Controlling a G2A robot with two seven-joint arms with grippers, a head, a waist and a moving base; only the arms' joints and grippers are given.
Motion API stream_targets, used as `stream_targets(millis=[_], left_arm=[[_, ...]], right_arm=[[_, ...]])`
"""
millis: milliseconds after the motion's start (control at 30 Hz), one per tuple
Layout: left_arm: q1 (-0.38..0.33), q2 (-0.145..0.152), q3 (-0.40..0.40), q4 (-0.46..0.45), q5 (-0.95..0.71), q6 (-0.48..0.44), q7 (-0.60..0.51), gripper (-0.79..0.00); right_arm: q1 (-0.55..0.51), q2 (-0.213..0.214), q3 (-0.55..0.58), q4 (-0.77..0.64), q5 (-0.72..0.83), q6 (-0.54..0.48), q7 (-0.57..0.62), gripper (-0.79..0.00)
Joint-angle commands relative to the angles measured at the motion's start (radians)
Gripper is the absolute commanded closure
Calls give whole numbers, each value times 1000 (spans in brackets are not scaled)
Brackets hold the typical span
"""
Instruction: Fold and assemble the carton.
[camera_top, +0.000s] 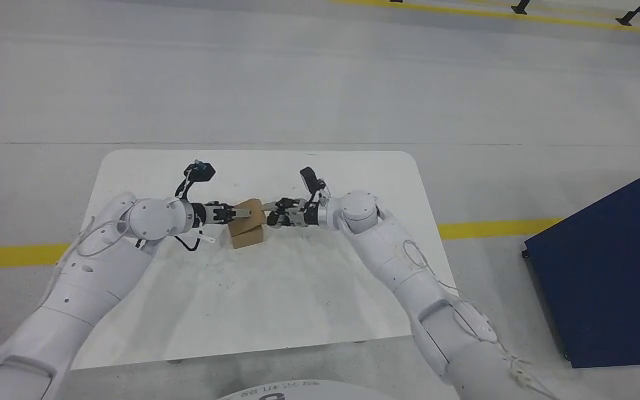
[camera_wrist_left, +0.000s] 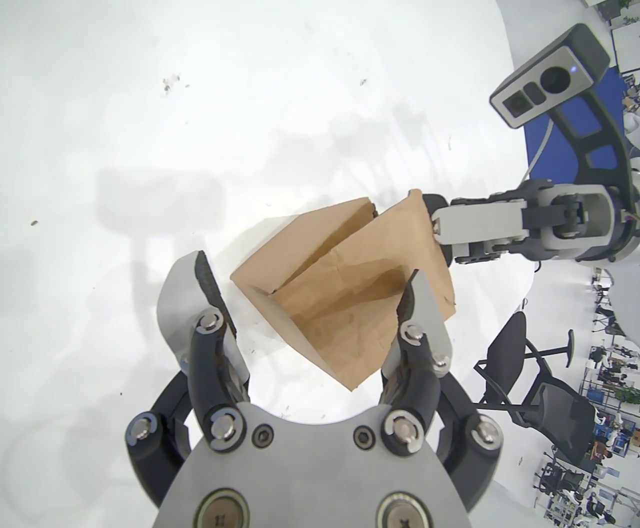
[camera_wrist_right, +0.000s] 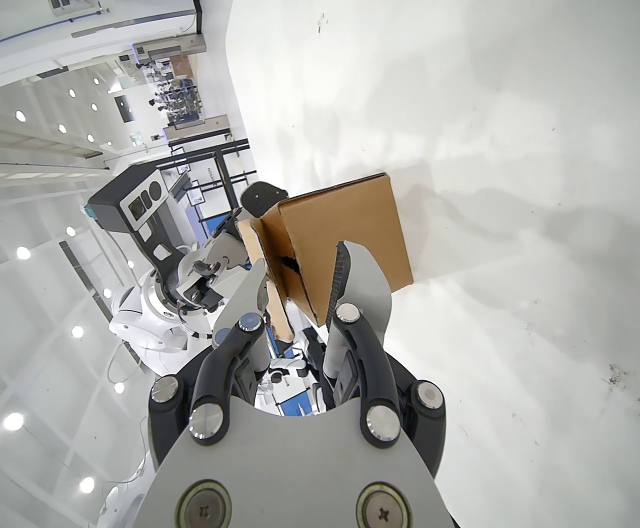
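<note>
As we judge it, the step in hand is closing the open end of the carton (camera_top: 246, 222) while its body is steadied. To do it well, we want the right gripper (camera_wrist_right: 302, 260) to hold firm without crushing the wall. We want the left gripper (camera_wrist_left: 308, 265) to push squarely along the crease, since a skewed push would likely twist the box or tear the split corner. The carton is near the middle of the table (camera_top: 330, 300), a little toward the far edge; we cannot tell whether it rests on the surface or is lifted just off it. The right gripper is clamped on the carton, one finger on an outer face and the other behind a flap (camera_wrist_right: 277, 310). The left gripper is spread wide and grips nothing — one finger (camera_wrist_left: 425, 320) touches the carton's side, the other stands apart.
</note>
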Motion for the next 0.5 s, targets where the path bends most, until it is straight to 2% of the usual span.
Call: stream_targets(millis=[0,167,467], left_arm=[[1,0,-2,-1,1,-2,2,-683],[4,0,-6,-3,1,-3,3,-686],[5,-2,-6,-1,2,-2,4,-683]], right_arm=[[5,-2,-6,6,0,6,-4,-305],[15,-6,-17,24,-2,10,-3,-283],[33,-16,-50,43,-10,13,0,-299]])
